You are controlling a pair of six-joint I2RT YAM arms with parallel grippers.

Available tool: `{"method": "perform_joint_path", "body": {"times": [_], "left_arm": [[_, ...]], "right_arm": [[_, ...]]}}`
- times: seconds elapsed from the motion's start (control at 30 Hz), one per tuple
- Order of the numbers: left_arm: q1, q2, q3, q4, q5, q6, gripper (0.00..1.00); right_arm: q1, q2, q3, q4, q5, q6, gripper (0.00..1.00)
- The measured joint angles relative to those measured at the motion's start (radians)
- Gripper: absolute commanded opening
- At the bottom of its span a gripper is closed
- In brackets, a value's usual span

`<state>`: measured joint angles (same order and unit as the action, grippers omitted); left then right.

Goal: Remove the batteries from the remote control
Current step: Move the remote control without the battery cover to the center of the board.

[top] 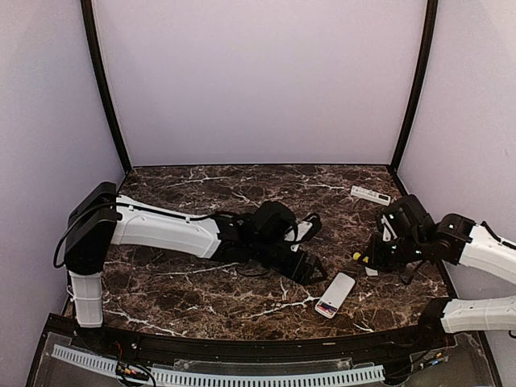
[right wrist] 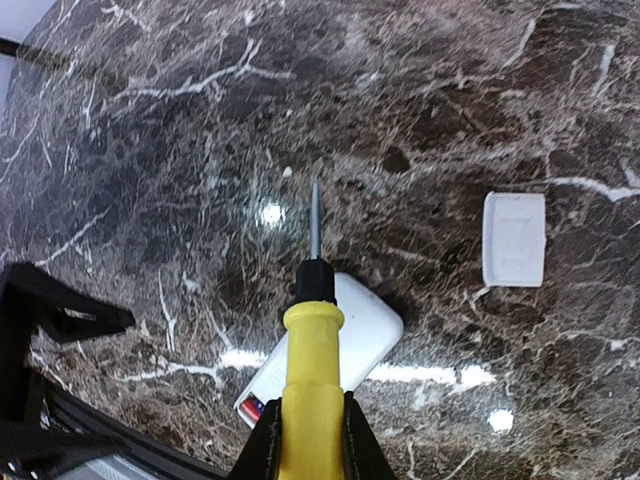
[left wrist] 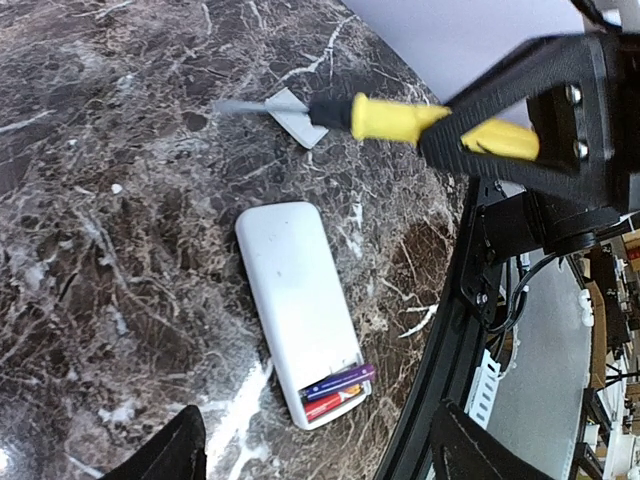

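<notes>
Two batteries (left wrist: 335, 388), one blue, one red, lie side by side in the open end of one white remote (left wrist: 298, 300) on the surface (left wrist: 100, 200). The left jaws gape wide, empty, near it. The right jaws clamp one yellow screwdriver (right wrist: 313, 370). One white cover (right wrist: 514, 238) lies apart.

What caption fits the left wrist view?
White remote lies opened, red and blue batteries exposed at one end; right hand holds a yellow screwdriver beyond.
</notes>
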<state>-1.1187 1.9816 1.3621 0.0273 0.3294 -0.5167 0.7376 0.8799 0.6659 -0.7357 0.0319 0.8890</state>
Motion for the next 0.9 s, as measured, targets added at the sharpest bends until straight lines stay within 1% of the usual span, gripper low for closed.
{"method": "perform_joint_path", "body": {"times": [0.2,0.3,0.5,0.9], "left_arm": [[-0.061,0.104,0.133,-0.082,-0.041,0.054,0.8],[-0.08,0.166,0.188,-0.129,-0.066,0.07,0.81],[-0.114,0.267,0.295,-0.236,-0.116,0.095,0.81],[-0.15,0.371,0.498,-0.375,-0.181,0.148,0.82]], "right_arm": [[-0.144,0.01,0.033,0.058,0.009,-0.085,0.0],[-0.176,0.023,0.051,0.086,0.008,-0.113,0.0],[-0.182,0.038,0.073,0.125,0.002,-0.141,0.0],[-0.182,0.015,0.063,0.138,-0.01,-0.142,0.0]]}}
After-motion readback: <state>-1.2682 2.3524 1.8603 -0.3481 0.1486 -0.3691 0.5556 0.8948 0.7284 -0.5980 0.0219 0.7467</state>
